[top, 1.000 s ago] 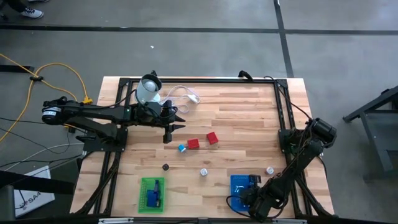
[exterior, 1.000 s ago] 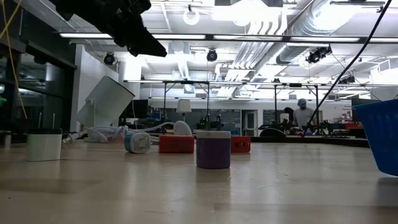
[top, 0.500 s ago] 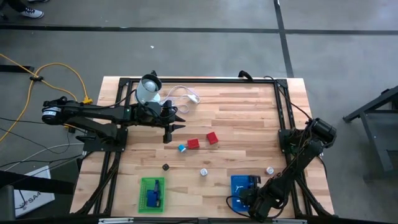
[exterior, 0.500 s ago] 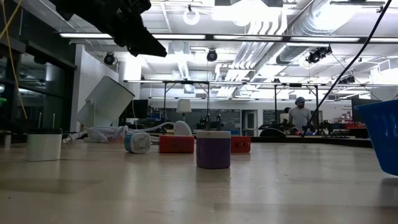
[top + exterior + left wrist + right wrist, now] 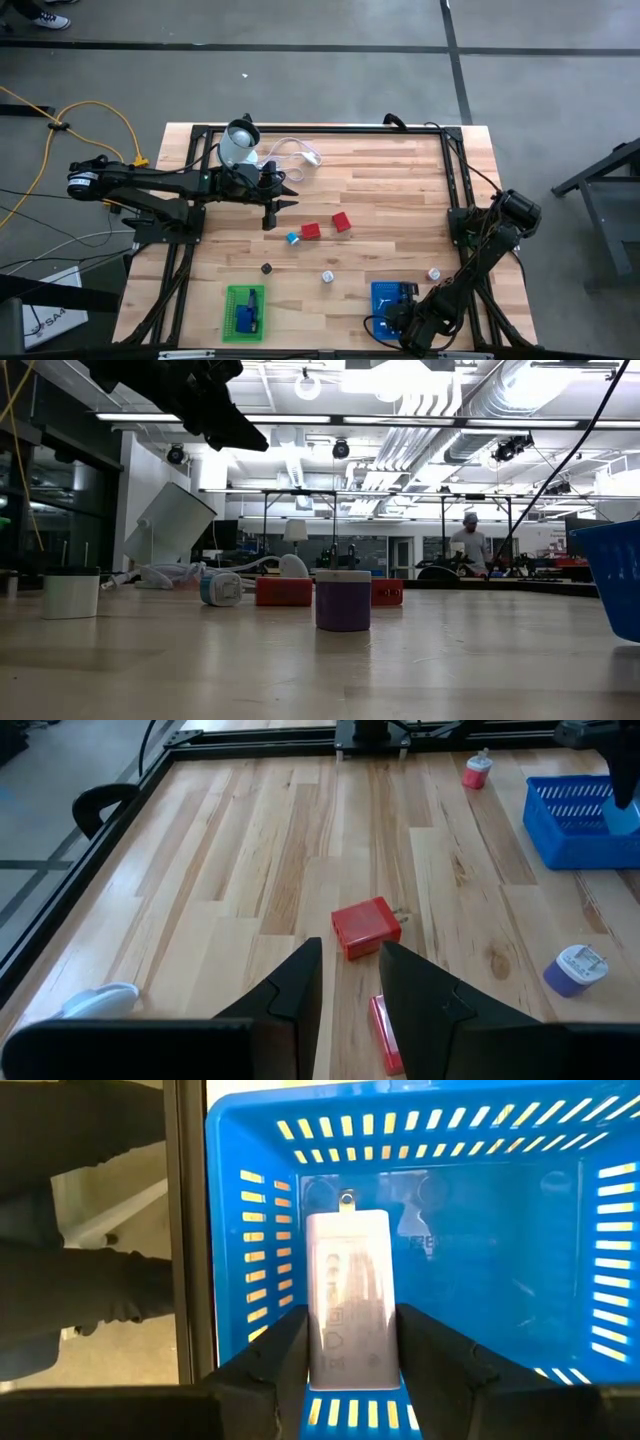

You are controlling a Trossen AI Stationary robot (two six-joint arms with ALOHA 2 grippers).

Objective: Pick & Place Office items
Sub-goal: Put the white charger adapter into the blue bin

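Small office items lie on the wooden table: two red blocks (image 5: 310,231) (image 5: 342,221), a blue-white piece (image 5: 292,238), a black one (image 5: 267,268) and two white round ones (image 5: 327,277) (image 5: 434,273). My left gripper (image 5: 270,212) hangs part open and empty above the table, just left of the red blocks (image 5: 365,927). At the near right, my right gripper (image 5: 352,1365) is shut on a pale rectangular block (image 5: 350,1280) over the inside of the blue basket (image 5: 385,296). My right gripper pinches the pale block by its two long sides (image 5: 318,1350) between its two fingers, at the end nearer the wrist. The fingers point steeply down into the blue basket. Whether the block's far end touches the basket floor, I cannot tell.
A green basket (image 5: 245,312) with a blue item stands at the near left. A pale lamp and a coiled white cable (image 5: 292,152) lie at the far left. A black frame (image 5: 452,170) runs round the table.
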